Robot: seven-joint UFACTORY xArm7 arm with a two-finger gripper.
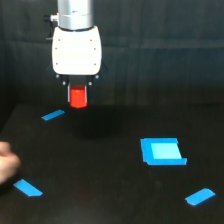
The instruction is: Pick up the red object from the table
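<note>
The red object (78,97) is a small orange-red stubby cylinder held between my gripper's dark fingers (68,93), lifted above the dark table (100,170). My gripper (78,96) hangs from the white arm body (77,50) at the upper left of the exterior view and is shut on the red object. The object's upper part is visible between the fingers.
Small blue tape strips lie on the table at the exterior view's left (53,115), lower left (28,188) and lower right (199,196). A larger light-blue square patch (161,151) lies at the right. A blurred pale shape (6,161) shows at the left edge.
</note>
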